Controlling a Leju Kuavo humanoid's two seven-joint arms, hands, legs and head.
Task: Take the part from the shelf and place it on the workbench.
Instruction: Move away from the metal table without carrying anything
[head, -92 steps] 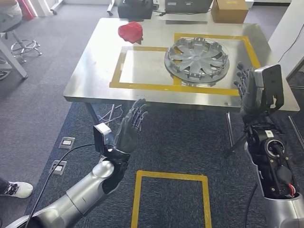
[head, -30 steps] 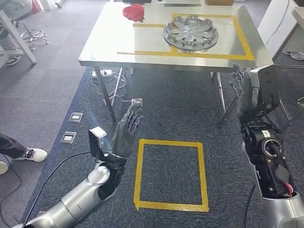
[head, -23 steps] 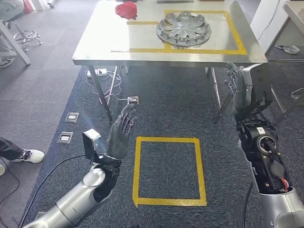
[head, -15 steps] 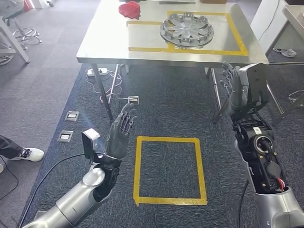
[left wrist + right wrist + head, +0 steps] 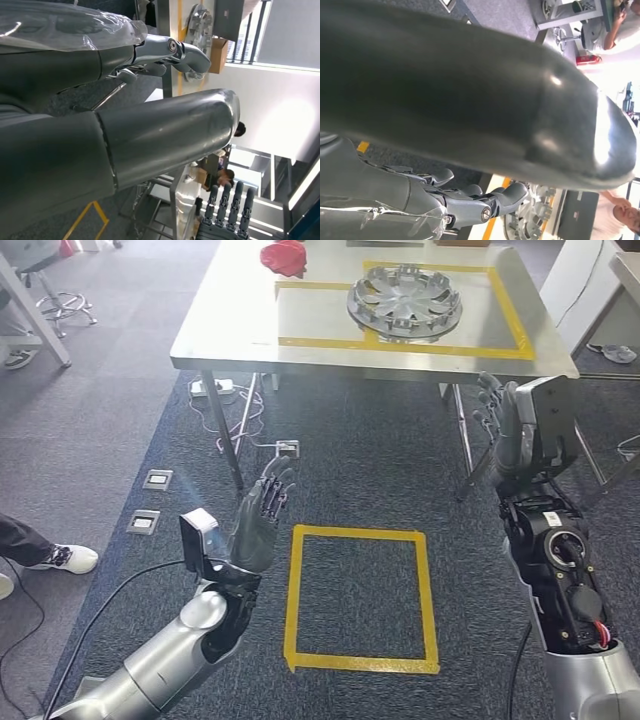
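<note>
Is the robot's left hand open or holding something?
Open. The left hand is raised above the carpet, fingers straight and apart, with nothing in it.

Red cloth (image 5: 284, 256): top of frame, beyond the yellow tape outline.
Floor tape square (image 5: 361, 598): yellow, lower centre, on dark carpet.
Floor sockets (image 5: 151, 500): left of centre.
Person's shoe (image 5: 69, 558): white, left edge.
Cardboard box (image 5: 216, 54): brown, upper centre of the left wrist view.
</note>
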